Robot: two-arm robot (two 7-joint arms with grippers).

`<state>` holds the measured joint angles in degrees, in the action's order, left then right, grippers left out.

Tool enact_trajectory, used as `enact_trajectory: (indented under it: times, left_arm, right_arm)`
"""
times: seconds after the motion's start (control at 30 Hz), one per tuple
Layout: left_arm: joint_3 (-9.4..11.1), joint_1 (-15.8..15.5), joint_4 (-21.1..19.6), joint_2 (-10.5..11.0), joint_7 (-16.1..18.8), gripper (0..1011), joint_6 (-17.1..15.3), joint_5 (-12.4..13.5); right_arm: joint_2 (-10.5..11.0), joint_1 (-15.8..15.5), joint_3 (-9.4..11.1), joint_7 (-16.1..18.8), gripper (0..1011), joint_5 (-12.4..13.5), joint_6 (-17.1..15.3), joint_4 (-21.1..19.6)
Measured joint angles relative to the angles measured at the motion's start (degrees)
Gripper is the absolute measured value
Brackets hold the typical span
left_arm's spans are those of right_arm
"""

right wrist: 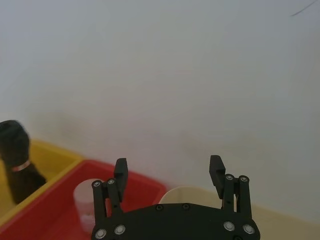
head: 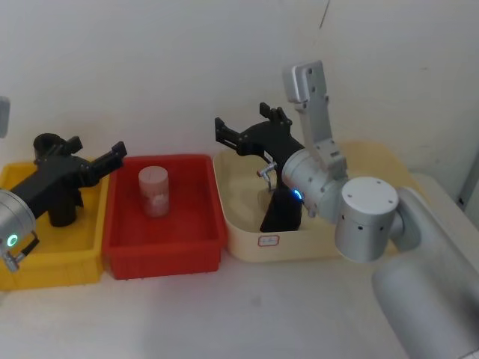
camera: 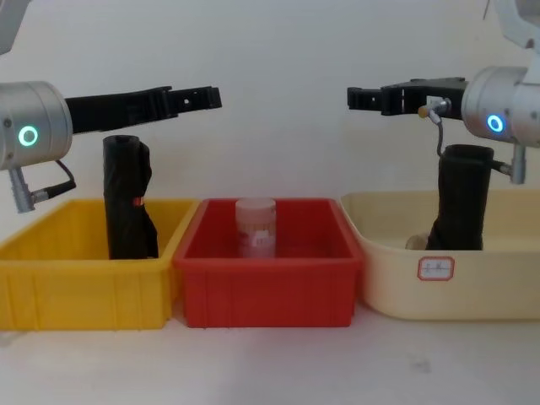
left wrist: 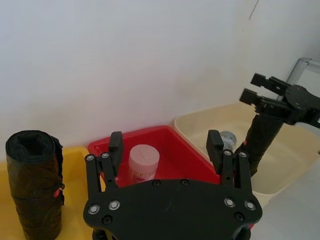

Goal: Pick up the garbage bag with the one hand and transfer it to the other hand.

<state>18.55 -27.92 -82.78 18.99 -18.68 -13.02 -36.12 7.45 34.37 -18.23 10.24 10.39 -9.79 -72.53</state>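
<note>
Chest view: transfer not begun, 0 of 2 steps done

Garbage bag (camera: 460, 198) is standing ungripped in the cream bin (camera: 498, 283), near its front wall. Left gripper (camera: 201, 98) is hovering spread above the yellow bin's (camera: 84, 291) right edge. Right gripper (camera: 361, 99) is hovering spread above the cream bin's left edge. Open air is separating them over the red bin (camera: 270, 291).

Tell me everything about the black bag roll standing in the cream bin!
The garbage bag is a tall black roll of crinkly plastic shaped like a tube. It stands upright in the cream bin, a bit wider at the bottom, and its top pokes well above the rim. A small red mark shows on it. The right gripper is open above and beside it, not touching it.
</note>
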Motion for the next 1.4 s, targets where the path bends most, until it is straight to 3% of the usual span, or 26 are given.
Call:
enact_trajectory:
  times: [0.17, 0.5, 0.7, 1.4]
  left_arm:
    - [0.0, 0.0, 0.0, 0.0, 0.0, 1002, 0.0, 0.0]
    - [0.0, 0.0, 0.0, 0.0, 0.0, 1002, 0.0, 0.0]
    - [0.0, 0.0, 0.0, 0.0, 0.0, 1001, 0.0, 0.0]
    - [0.0, 0.0, 0.0, 0.0, 0.0, 1002, 0.0, 0.0]
  right_arm:
    - [1.1, -2.4, 0.1, 1.9, 1001, 1.2, -1.5, -3.6]
    - [4.7, -10.5, 0.0, 5.9, 1001, 4.2, -5.7, -14.5]
    - [5.9, -13.5, -0.2, 7.2, 1001, 5.3, -7.2, -18.3]
    - [7.5, -17.2, -0.5, 8.8, 1001, 6.6, -9.1, -23.1]
